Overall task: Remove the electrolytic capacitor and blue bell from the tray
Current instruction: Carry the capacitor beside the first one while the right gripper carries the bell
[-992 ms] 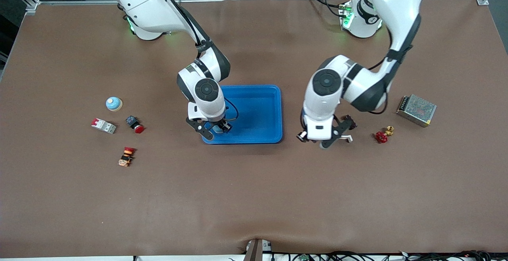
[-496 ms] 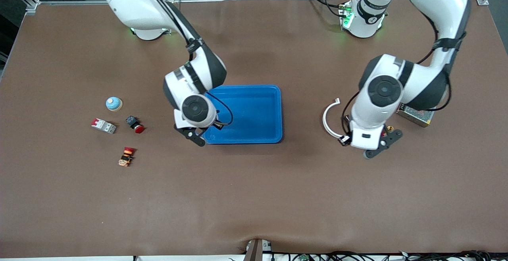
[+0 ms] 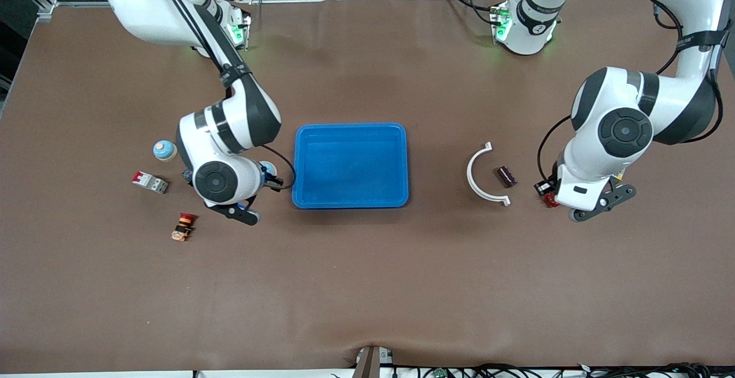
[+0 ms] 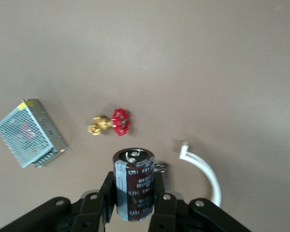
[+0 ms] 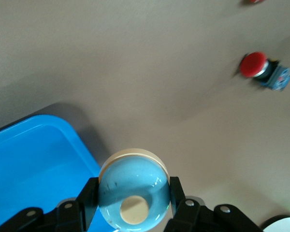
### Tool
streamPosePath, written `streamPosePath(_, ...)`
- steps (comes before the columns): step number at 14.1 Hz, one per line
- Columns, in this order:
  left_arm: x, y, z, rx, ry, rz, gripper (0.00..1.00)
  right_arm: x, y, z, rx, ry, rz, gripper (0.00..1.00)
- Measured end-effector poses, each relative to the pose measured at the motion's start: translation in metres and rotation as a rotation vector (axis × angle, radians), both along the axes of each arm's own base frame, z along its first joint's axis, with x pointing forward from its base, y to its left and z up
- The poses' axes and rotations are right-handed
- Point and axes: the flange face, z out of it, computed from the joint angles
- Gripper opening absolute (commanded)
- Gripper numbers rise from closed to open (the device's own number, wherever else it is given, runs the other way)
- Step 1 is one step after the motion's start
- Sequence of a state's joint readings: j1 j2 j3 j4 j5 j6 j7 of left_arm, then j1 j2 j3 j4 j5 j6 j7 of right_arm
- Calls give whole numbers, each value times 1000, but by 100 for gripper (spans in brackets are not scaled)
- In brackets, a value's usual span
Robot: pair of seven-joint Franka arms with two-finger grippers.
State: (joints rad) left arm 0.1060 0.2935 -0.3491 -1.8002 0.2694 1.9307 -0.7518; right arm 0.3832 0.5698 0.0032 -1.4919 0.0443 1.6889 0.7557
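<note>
Now the tray (image 3: 350, 165) lies mid-table with nothing visible in it. Right gripper (image 5: 133, 205) is clamped on the blue bell (image 5: 133, 192), dome outward, over bare table just off the tray's edge toward the right arm's end, near the red pushbutton (image 5: 261, 70). Left gripper (image 4: 134, 205) is closed on the electrolytic capacitor (image 4: 134, 183), long axis along the fingers, over the table near the red-handled valve (image 4: 113, 123), well apart from the tray. Judgement: both parts need only lowering and release.

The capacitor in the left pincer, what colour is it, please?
Dark brown capacitor, silver top; clearest in the left wrist view.
</note>
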Motion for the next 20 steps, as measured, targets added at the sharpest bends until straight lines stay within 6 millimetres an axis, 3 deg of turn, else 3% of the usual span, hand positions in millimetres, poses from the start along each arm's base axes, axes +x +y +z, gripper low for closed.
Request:
streamPosePath(2,-12,16,-10,10,38,-21,0,5,-17,9,-13,-10,67,0)
streamPosePath(4,-26,21,-26,21,78,-26,0,17,-51,19,23,-10,197,0)
streamPosePath(5,-32,22,-34,27,98,-27,0,25,-79,24,57,-5,273,0)
streamPosePath(9,-63,29,-72,43,175,-30,0,55,-228,26,159,-34,493,0)
streamPosePath(11,-84,32,-98,39,194,-38,0,58,-276,17,187,-71,559,0)
streamPosePath(15,-118,59,-147,-3,176,-13,0,51,-325,-19,200,-141,639,0)
streamPosePath(20,-141,82,-190,-61,149,12,0,16,-355,-88,181,-243,682,0)
